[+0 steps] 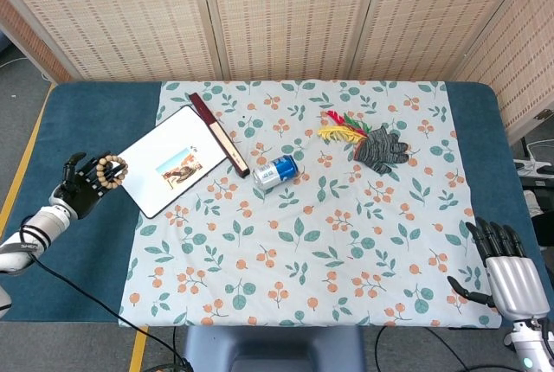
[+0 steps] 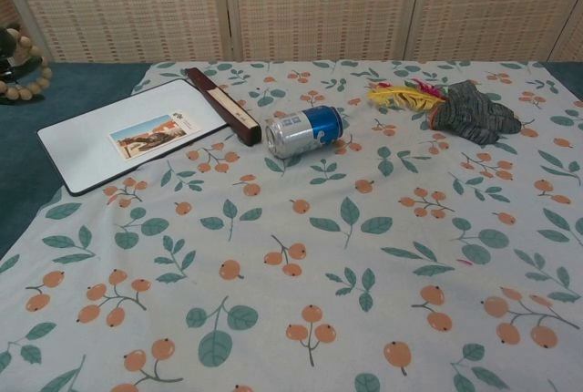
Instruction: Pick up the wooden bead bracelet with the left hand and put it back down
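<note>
Wooden bead bracelet (image 1: 110, 170) held by the left hand (image 1: 76, 189) at the left of the scene, above the blue table (image 1: 95, 112), just off the left edge of the floral cloth (image 1: 312, 234). Loop draped over the dark fingers (image 1: 73, 168), hanging open as a ring in the chest view (only its right arc showing there, cut by the frame edge) (image 2: 27, 73). No clear long axis to a ring; in the head view its opening faces up toward the camera, slightly stretched from the hand toward the whiteboard (image 1: 177, 159). Lifted clear of the table, judging by the chest view, where the beads hang against the screen behind.

Right hand (image 1: 511, 275) at the near right corner, beside the cloth's edge, fingers extended and spread, grasping nothing.

Nearest neighbour: the whiteboard, just right of the bracelet, lying tilted on the cloth's left part with a small picture card (image 1: 178, 168) on it. Dark red folded fan (image 1: 219, 133) along the board's far right edge. Blue can (image 1: 276, 170) on its side near the middle. Grey glove (image 1: 380, 147) further right, touching a bunch of red, yellow and green feathers (image 1: 339, 126). Black cable (image 1: 95, 281) trailing from the left arm across the table.
</note>
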Available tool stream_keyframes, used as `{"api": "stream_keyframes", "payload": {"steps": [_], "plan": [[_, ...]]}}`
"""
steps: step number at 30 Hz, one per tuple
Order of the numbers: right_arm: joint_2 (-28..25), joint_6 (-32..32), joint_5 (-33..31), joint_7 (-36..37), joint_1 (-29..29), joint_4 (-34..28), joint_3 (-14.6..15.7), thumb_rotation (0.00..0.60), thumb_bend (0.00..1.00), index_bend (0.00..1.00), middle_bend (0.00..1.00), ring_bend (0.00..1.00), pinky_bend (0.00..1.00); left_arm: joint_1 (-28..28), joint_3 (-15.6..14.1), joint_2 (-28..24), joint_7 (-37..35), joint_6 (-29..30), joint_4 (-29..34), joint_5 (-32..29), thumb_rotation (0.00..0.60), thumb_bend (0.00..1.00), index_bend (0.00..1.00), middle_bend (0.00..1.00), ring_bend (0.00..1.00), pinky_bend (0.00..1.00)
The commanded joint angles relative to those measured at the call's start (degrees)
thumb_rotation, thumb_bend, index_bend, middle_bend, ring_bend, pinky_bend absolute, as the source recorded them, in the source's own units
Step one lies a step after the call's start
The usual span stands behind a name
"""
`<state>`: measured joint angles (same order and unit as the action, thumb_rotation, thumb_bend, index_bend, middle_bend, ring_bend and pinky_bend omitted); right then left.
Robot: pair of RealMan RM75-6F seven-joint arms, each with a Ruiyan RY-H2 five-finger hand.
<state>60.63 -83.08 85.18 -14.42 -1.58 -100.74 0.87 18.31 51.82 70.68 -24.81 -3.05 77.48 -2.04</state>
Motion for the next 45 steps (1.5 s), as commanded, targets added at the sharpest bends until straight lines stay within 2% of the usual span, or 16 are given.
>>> {"api": "stream_keyframes", "payload": {"steps": [1,4,7,10,17,21,22,24,25,27,29,37,45], "plan": [[0.0,0.0,-0.1,-0.1,0.0,0.0,-0.1,0.325,0.18,0.0,0.0,0.0,0.0,2.6,-2.7,-0.3,-0.6,4.8,1.3,5.9,0.215,0.45,0.46,0.65,0.3,0.0],[0.1,0.0,0.0,-0.1,0.0,0.0,-0.1,0.325,0.18,0.0,0.0,0.0,0.0,4.2,-5.0,-1.2,-1.1,6.7,2.7,9.2,0.219,0.48,0.48,0.66,0.3,0.0],[0.0,-0.2,0.0,0.0,0.1,0.0,-0.2,0.325,0.18,0.0,0.0,0.0,0.0,4.8,-6.3,-1.5,-2.3,8.3,3.8,12.1,0.284,0.56,0.49,0.66,0.3,0.0],[0.0,-0.4,0.0,0.0,0.2,0.0,-0.3,0.324,0.18,0.0,0.0,0.0,0.0,4.4,-6.8,-1.4,-3.4,9.1,4.6,14.4,0.323,0.62,0.49,0.66,0.3,0.0],[-0.1,-0.2,0.2,0.1,0.3,0.0,-0.3,0.322,0.18,0.0,0.0,0.0,0.0,3.3,-5.9,0.1,-5.9,11.0,5.7,20.2,0.401,0.57,0.47,0.6,0.28,0.0],[-0.1,-0.3,0.1,0.1,0.3,0.0,-0.4,0.323,0.18,0.0,0.0,0.0,0.0,3.4,-6.2,0.2,-7.7,10.6,5.3,21.9,0.409,0.56,0.47,0.6,0.28,0.0],[-0.1,-0.2,0.1,0.1,0.3,0.0,-0.4,0.323,0.18,0.0,0.0,0.0,0.0,3.5,-6.3,0.2,-8.0,10.6,5.3,22.3,0.424,0.56,0.47,0.6,0.28,0.0],[-0.1,-0.2,0.2,0.1,0.3,-0.1,-0.4,0.323,0.18,0.0,0.0,0.0,0.0,3.7,-6.5,0.3,-8.7,10.4,5.2,23.3,0.504,0.58,0.47,0.6,0.28,0.0],[-0.1,-0.2,0.2,0.1,0.3,-0.1,-0.4,0.323,0.18,0.0,0.0,0.0,0.0,3.8,-6.6,0.3,-9.0,10.2,5.1,23.7,0.557,0.61,0.47,0.6,0.27,0.0],[-0.1,-0.2,0.2,0.1,0.3,-0.1,-0.4,0.322,0.18,0.0,0.0,0.0,0.0,4.1,-6.9,0.3,-9.6,10.0,4.9,24.7,0.592,0.7,0.46,0.6,0.27,0.0],[-0.1,-0.3,0.1,0.1,0.4,0.0,-0.5,0.322,0.18,0.0,0.0,0.0,0.0,4.4,-7.1,0.3,-10.2,10.2,4.9,25.5,0.6,0.78,0.44,0.59,0.26,0.0],[-0.3,-0.5,0.4,0.5,0.5,-0.1,-0.5,0.323,0.18,0.0,0.0,0.0,0.0,5.2,-8.0,0.3,-12.2,10.6,5.0,28.4,0.6,0.98,0.43,0.58,0.25,0.0],[-0.4,-0.7,0.3,0.5,0.7,-0.2,-0.6,0.322,0.18,0.0,0.0,0.0,0.0,4.8,-7.8,0.1,-13.2,9.6,5.4,31.7,0.6,1.0,0.38,0.54,0.23,0.0]]}}
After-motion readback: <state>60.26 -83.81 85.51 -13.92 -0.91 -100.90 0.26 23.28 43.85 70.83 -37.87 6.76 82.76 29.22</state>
